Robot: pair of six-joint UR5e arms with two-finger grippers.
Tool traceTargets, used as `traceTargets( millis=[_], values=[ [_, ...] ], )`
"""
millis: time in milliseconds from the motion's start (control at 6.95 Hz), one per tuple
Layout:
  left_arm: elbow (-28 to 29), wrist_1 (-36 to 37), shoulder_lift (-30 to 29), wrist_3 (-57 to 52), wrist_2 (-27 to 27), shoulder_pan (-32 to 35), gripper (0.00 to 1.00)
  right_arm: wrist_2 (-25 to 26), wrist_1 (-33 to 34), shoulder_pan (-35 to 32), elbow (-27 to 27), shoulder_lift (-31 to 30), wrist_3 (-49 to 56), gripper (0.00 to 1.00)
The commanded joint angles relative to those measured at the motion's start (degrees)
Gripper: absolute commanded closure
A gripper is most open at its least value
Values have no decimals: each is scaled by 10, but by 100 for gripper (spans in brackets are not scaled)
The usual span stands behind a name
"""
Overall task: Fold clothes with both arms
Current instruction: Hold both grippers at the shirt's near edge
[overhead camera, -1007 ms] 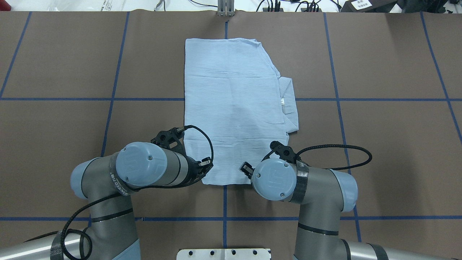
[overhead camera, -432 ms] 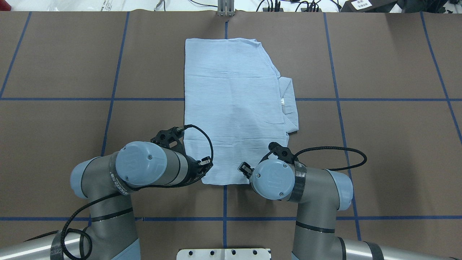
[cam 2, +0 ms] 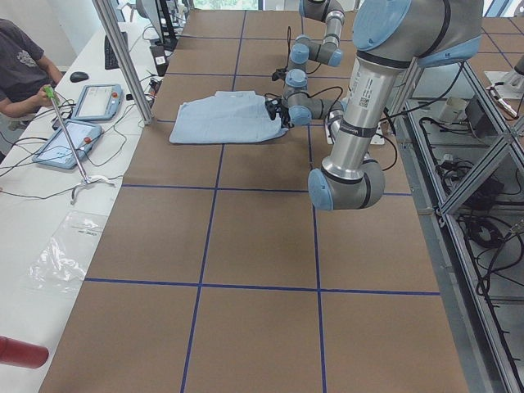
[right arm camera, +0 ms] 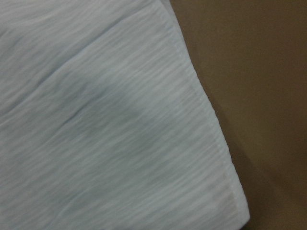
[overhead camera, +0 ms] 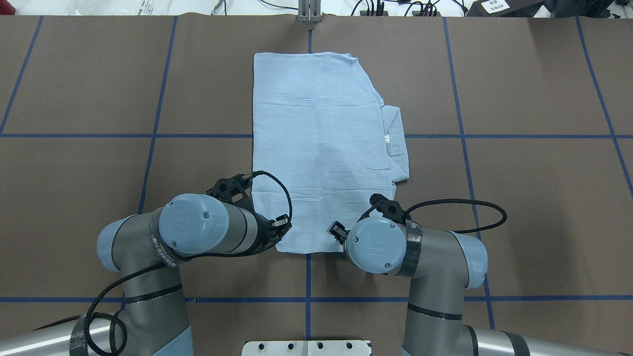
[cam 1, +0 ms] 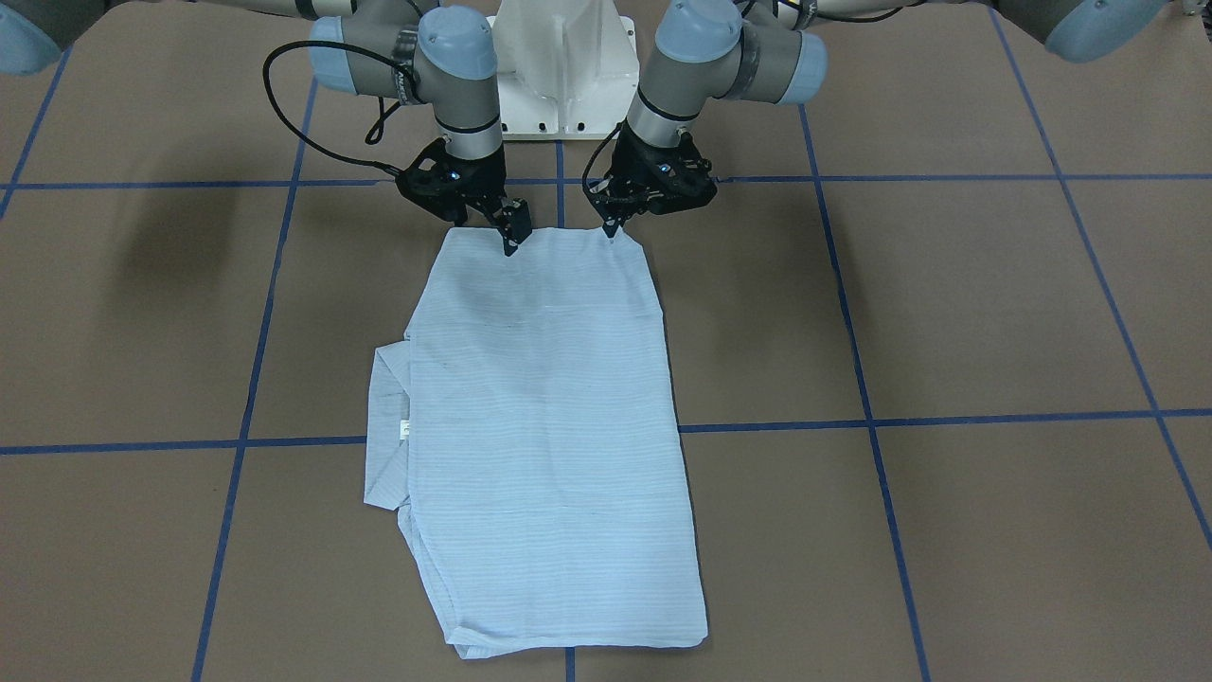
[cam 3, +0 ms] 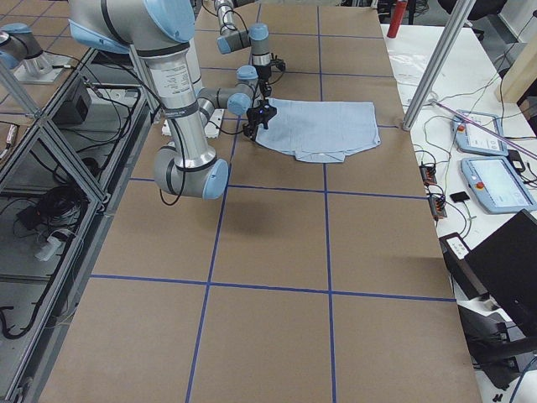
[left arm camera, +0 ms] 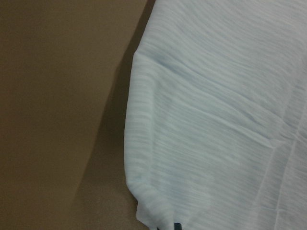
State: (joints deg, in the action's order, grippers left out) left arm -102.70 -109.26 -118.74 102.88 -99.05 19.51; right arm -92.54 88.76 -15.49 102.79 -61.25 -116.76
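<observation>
The light-blue shirt (overhead camera: 321,148) is lying folded into a long, flat panel at the middle of your brown worktop (overhead camera: 519,198), its length running away from the robot. A narrower flap (overhead camera: 398,148) carrying a small white label (overhead camera: 387,139) is sticking out from under its edge on the robot's right. The left hand (cam 1: 612,227) is pointing down at the near corner on the robot's left, its tips meeting the hem. The right hand (cam 1: 511,237) is doing the same just inside the opposite near corner. The left hand's fingers are shut; you are not getting a clear look at the right hand's: how far apart they are standing, and whether they are pinching cloth, cannot be told. Both wrist cameras are filling with striped fabric and a corner lying against the worktop. Blue tape lines (overhead camera: 158,99) are crossing the worktop around the shirt.
</observation>
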Motion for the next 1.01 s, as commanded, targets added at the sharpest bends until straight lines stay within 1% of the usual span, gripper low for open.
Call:
traceTargets(
  millis=[0, 864],
  values=[
    [1, -1, 0, 0, -1, 0, 100, 1, 22, 3, 13, -5, 0, 0],
    [1, -2, 0, -1, 0, 0, 100, 3, 22, 16, 7, -12, 0, 1]
  ],
)
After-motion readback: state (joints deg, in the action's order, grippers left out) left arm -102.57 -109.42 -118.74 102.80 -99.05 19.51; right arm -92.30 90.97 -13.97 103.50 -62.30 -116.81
